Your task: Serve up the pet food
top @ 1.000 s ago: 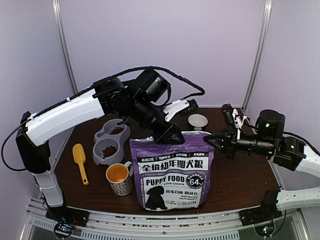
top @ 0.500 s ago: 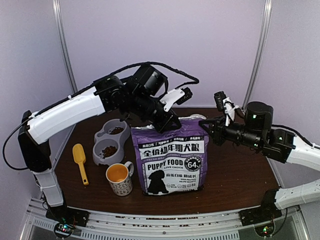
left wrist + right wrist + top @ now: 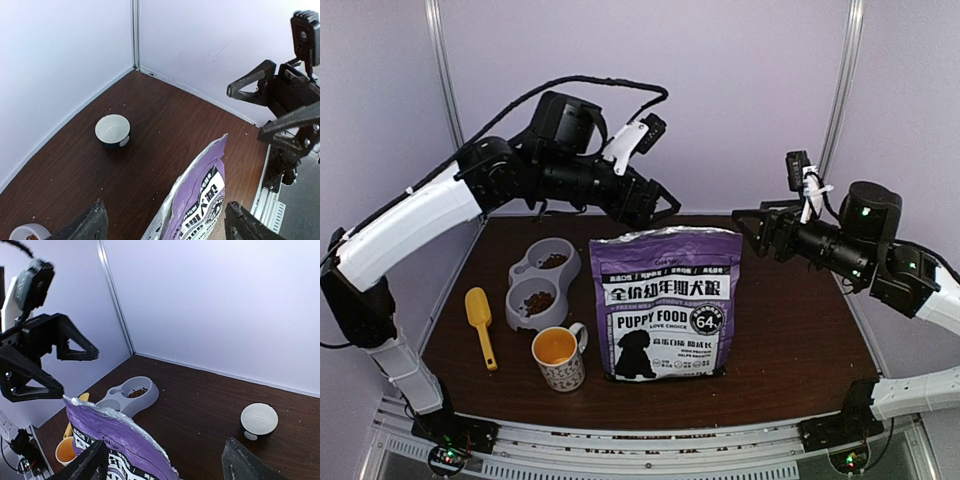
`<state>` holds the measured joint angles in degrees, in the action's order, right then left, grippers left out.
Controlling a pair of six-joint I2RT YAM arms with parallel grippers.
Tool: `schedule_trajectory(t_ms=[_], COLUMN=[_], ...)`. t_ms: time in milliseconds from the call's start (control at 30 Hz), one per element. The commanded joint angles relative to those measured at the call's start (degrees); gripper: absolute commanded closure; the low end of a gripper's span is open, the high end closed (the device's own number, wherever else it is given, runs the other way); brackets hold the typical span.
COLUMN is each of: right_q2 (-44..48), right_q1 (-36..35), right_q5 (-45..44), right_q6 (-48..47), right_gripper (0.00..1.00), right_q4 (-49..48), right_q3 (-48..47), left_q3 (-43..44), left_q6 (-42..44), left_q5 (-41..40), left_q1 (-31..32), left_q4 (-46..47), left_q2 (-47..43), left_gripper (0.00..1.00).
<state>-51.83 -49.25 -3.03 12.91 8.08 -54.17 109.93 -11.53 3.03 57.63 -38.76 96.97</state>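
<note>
Table: dark brown wood table (image 3: 790,350), pale walls on three sides, my two arms reaching in over it.
Bag: the purple bag (image 3: 665,305) marked "PUPPY FOOD" stands upright on its own at mid-table, dog picture toward the near edge.
Left pincer: my left pincer (image 3: 658,212) hangs in the air above and behind the bag's top left corner, fingers spread wide, nothing between them.
Right pincer: my right pincer (image 3: 748,230) hangs near the bag's top right corner, fingers likewise apart, clear of the bag.
Feeder: a grey double feeder (image 3: 512,312) lies left of the bag.
Mug: a patterned mug (image 3: 560,370) with an orange inside stands at the bag's near left, handle toward the bag.
Scoop: a yellow scoop (image 3: 480,320) lies left of the feeder.
Small bowl: a white-lined small bowl (image 3: 113,130) sits behind the bag, toward the back wall.
Pet food: brown pet food (image 3: 538,300) lies in both wells of the feeder.
</note>
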Motion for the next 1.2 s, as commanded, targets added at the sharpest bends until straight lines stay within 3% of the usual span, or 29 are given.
schedule_trajectory(t_ms=[0, 167, 333, 433, 600, 733, 833, 967, 1167], right_q2=[2.1, 2.8, 6.2, 8.4, 10.4, 12.2, 14.1, 16.0, 14.0], right_q1=[1.9, 8.9, 19.0, 25.3, 34.7, 38.0, 38.9, 39.1, 39.3], right_q5=[-8.8, -12.5, -9.1, -6.4, -2.8, -3.2, -6.1, -11.1, -17.2], right_q6=[2.1, 4.6, 6.2, 6.5, 7.9, 9.0, 9.0, 8.0, 4.2], right_gripper=[0.18, 0.12, 0.1, 0.09, 0.09, 0.1, 0.09, 0.08, 0.08], right_q4=[8.1, 18.3, 22.2, 22.1, 18.8, 13.2, 7.5, -3.2, -23.2], right_q3=[-5.5, -7.6, -2.0, 2.9, 10.6, 17.3, 21.9, 28.7, 37.6], left_q3=[-4.6, -17.9, -37.4, -44.9, -52.7, -60.7, -68.2, -79.6, -92.9], left_q6=[-3.4, -9.2, -11.5, -9.8, -8.9, -10.3, -12.1, -12.6, -7.8], left_q5=[-3.6, -11.5, -15.0, -14.8, -7.5, -7.5, -13.6, -22.2, -26.2], left_q1=[-3.4, -14.5, -31.3, -42.1, -57.2, -62.9, -65.6, -66.1, -66.1], left_q4=[3.4, -1.6, -1.5, -2.8, -2.8, 5.7, 14.2, 25.7, 48.0], left_q2=[-8.7, -22.5, -44.3, -56.2, -57.6, -54.8, -55.5, -60.3, -60.7], left_gripper=[0.17, 0.15, 0.03, 0.02, 0.02, 0.02, 0.02, 0.02, 0.02])
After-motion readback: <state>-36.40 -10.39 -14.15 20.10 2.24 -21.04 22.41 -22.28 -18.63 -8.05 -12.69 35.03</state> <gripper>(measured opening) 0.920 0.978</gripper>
